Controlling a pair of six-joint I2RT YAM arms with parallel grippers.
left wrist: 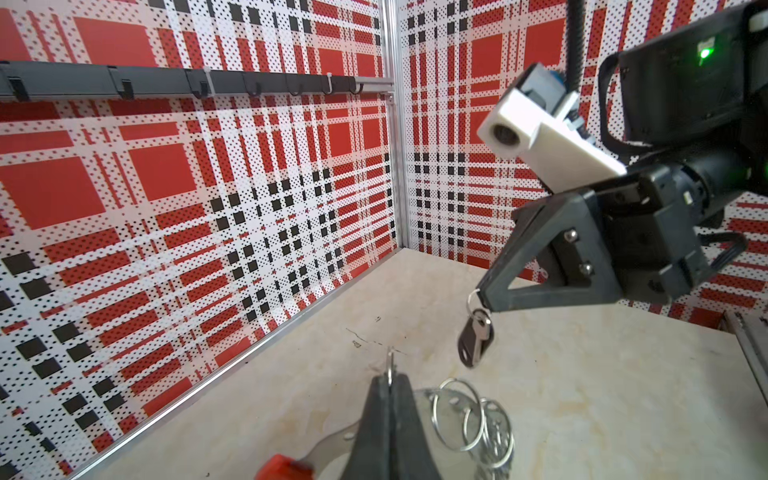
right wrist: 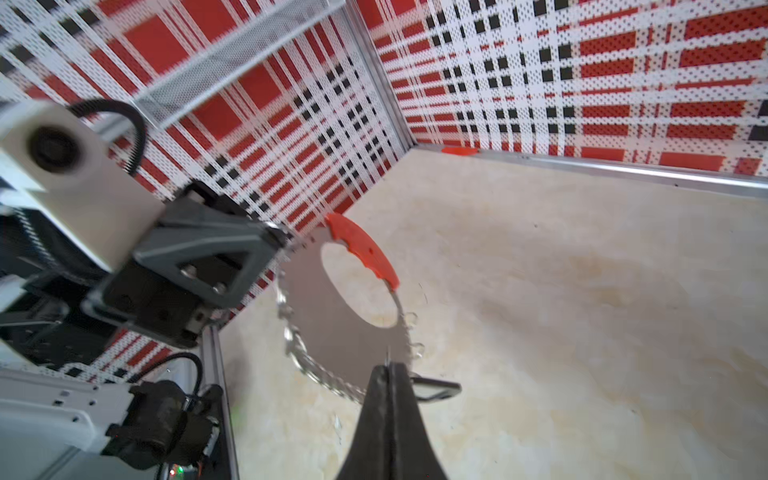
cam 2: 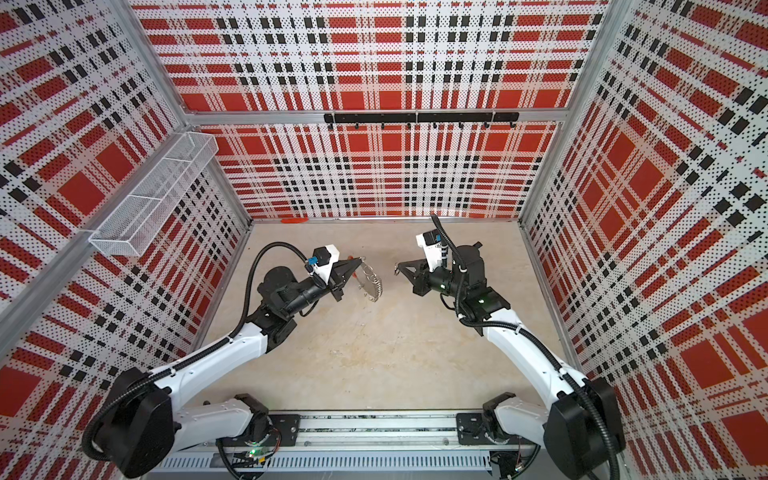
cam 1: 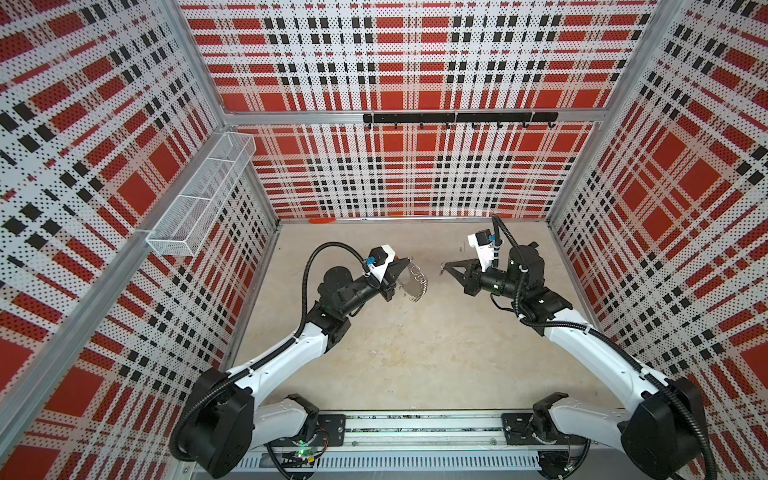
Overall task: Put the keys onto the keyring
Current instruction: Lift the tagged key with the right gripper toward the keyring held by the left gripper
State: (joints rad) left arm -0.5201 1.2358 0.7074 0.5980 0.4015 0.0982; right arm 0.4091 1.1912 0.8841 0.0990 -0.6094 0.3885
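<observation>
The left pincer (cam 1: 407, 262) was clamped shut on the rim of the keyring (right wrist: 316, 303), holding it off the surface (cam 1: 415, 357) with its split rings (left wrist: 457, 415) turned toward the right pincer (left wrist: 484, 296), which, closed tight, gripped the keys (left wrist: 476, 340) by their small ring (left wrist: 471, 300) and dangled them nearby, seemingly ready for threading.

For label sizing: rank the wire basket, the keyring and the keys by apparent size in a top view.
Largest: wire basket, though it is mounted up the wall, likely nearer the camera.
Then: keyring.
Smallest: keys, a mere speck.
</observation>
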